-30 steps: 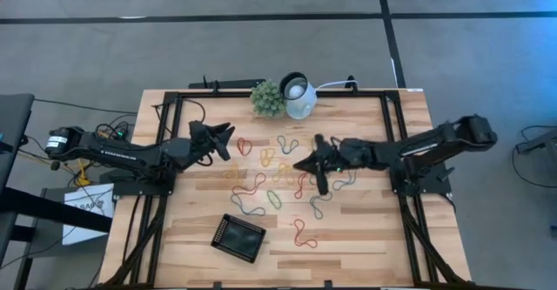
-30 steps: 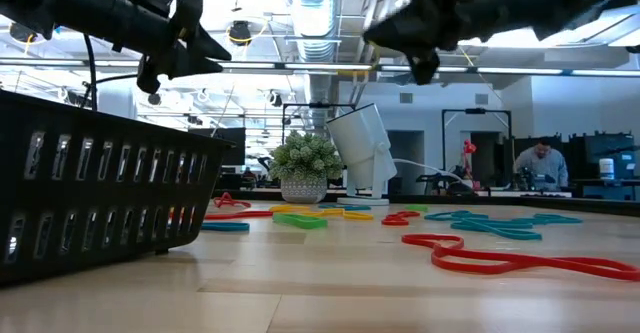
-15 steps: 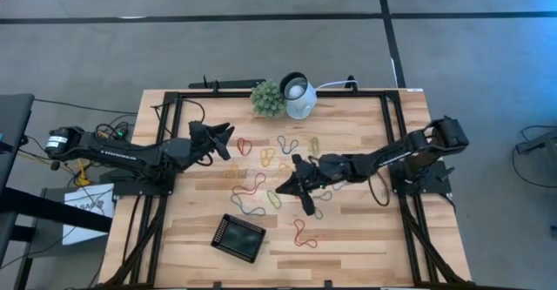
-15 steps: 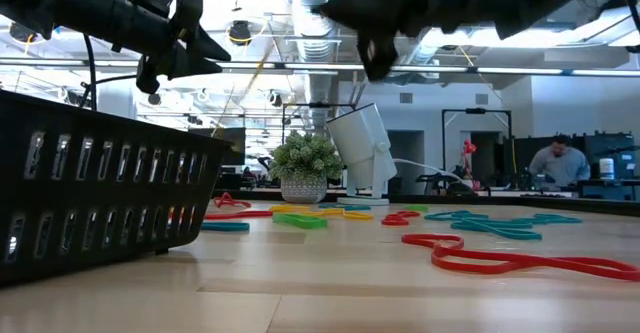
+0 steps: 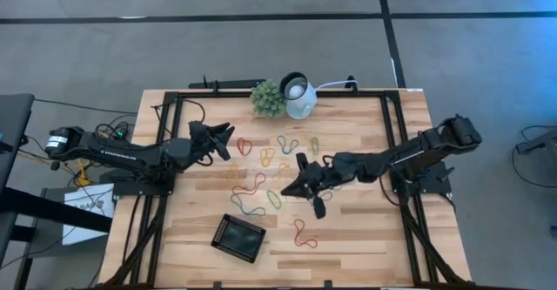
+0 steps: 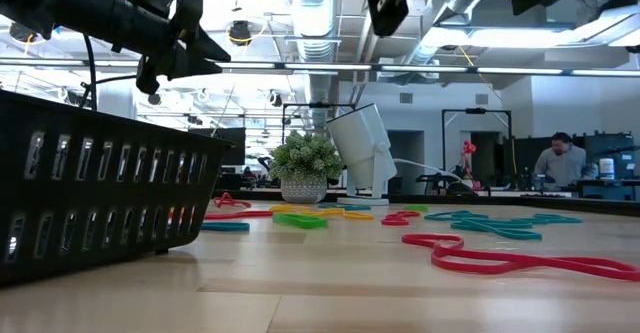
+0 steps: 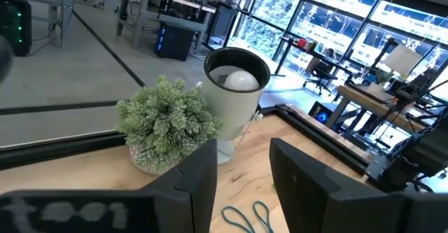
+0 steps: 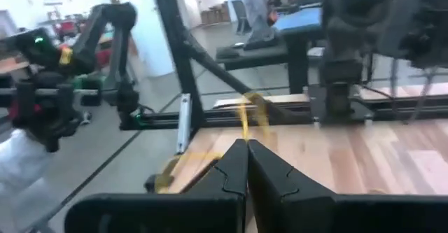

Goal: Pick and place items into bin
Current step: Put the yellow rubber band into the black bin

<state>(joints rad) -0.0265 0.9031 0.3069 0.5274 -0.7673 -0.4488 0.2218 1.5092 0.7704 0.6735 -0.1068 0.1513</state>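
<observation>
Pale wood planks form the tabletop (image 5: 365,238), strewn with thin floppy rubber-band loops (image 5: 252,185) in red, yellow, green and teal. From above, the right hand (image 5: 306,190) hangs over them; its wrist view alone shows the fingers clenched on nothing. The left hand (image 5: 228,140), fingers parted and released, waits near one plant ball (image 7: 168,121). One black slotted bin (image 5: 238,237) sits near the front edge.
</observation>
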